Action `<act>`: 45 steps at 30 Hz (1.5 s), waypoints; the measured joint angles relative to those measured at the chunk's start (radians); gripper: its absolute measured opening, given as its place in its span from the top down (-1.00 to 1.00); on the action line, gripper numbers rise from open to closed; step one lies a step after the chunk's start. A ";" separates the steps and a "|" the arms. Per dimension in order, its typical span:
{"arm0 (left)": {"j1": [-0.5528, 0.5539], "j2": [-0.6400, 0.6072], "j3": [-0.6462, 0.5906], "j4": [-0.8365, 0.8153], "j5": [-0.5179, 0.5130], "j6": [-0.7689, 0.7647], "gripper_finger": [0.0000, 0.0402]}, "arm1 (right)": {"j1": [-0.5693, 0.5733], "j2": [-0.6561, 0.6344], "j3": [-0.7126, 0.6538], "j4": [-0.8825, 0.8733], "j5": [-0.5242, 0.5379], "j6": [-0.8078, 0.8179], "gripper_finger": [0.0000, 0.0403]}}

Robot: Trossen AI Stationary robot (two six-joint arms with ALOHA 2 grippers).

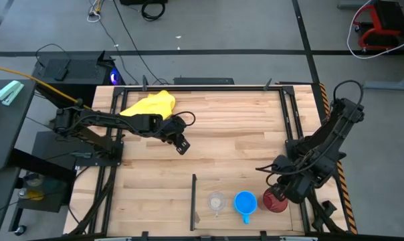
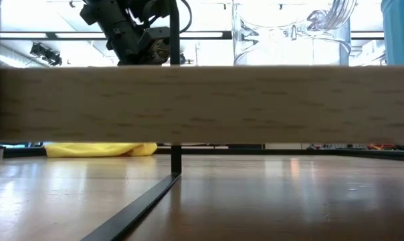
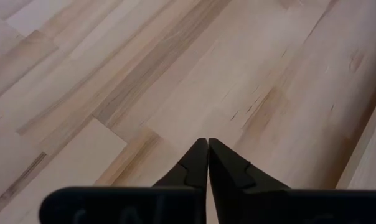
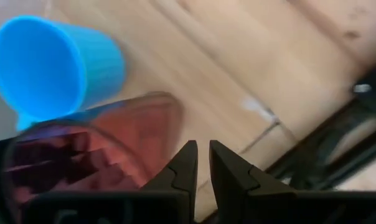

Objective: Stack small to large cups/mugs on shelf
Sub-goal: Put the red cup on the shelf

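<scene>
Three cups stand upright in a row on the pale wood shelf (image 1: 239,179) near the table's front edge: a tiny clear cup (image 1: 217,201), a blue mug (image 1: 245,203) and a dark-red tumbler (image 1: 274,201). My right gripper (image 4: 202,155) hangs just beside the tumbler's rim (image 4: 169,109), outside it. Its fingers are all but shut, with only a narrow slit and nothing between them. The blue mug (image 4: 57,65) stands beside the tumbler. My left gripper (image 3: 208,149) is shut and empty above bare wood at the table's middle (image 1: 182,144).
A yellow cloth (image 1: 150,104) lies at the far left of the table, under my left arm. A thin black divider strip (image 1: 193,201) borders the shelf on the left. Black frame rails (image 1: 292,120) run along the right side. The wood between the arms is bare.
</scene>
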 joint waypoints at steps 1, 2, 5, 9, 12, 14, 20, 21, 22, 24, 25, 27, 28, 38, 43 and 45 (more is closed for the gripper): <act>0.000 0.000 0.000 0.000 0.000 0.000 0.89 | 0.000 -0.004 0.000 -0.023 0.001 0.000 0.76; 0.000 0.000 0.000 0.002 0.000 -0.001 0.89 | -0.003 -0.011 0.000 -0.047 0.002 0.004 0.76; -0.005 0.000 0.000 0.042 0.036 0.000 0.88 | -0.014 -0.041 0.000 -0.101 0.039 0.032 0.76; -0.048 0.000 0.000 0.213 0.211 0.029 0.93 | -0.015 -0.087 0.000 -0.110 0.143 0.065 0.76; -0.103 0.000 0.000 0.378 0.280 0.030 0.96 | -0.011 -0.109 0.000 -0.110 0.185 0.078 0.76; -0.140 0.000 0.010 0.470 0.319 0.030 0.96 | 0.003 -0.116 0.000 -0.112 0.189 0.078 0.76; -0.235 0.019 0.124 0.556 0.342 0.054 0.90 | 0.073 -0.116 0.000 -0.119 0.188 0.131 0.77; -0.246 0.037 0.157 0.553 0.345 0.065 0.90 | 0.084 -0.114 0.000 -0.119 0.187 0.139 0.77; -0.256 0.058 0.190 0.553 0.345 0.079 0.90 | 0.096 -0.111 0.000 -0.118 0.187 0.144 0.77; -0.270 0.118 0.260 0.533 0.357 0.106 0.91 | 0.119 -0.106 0.000 -0.118 0.188 0.152 0.77; -0.272 0.153 0.296 0.516 0.371 0.112 0.93 | 0.128 -0.103 0.000 -0.118 0.188 0.159 0.77; -0.273 0.230 0.367 0.480 0.412 0.123 0.95 | 0.147 -0.099 0.000 -0.117 0.189 0.179 0.77; -0.273 0.267 0.401 0.465 0.433 0.123 0.95 | 0.159 -0.098 0.000 -0.117 0.192 0.193 0.77; -0.282 0.575 0.783 0.383 0.577 0.131 0.88 | 0.255 -0.095 0.000 -0.118 0.242 0.258 0.77; -0.288 0.690 0.940 0.324 0.588 0.137 0.92 | 0.299 -0.095 0.000 -0.120 0.311 0.253 0.80; -0.292 0.728 0.992 0.316 0.595 0.131 0.94 | 0.313 -0.095 0.000 -0.125 0.352 0.259 0.83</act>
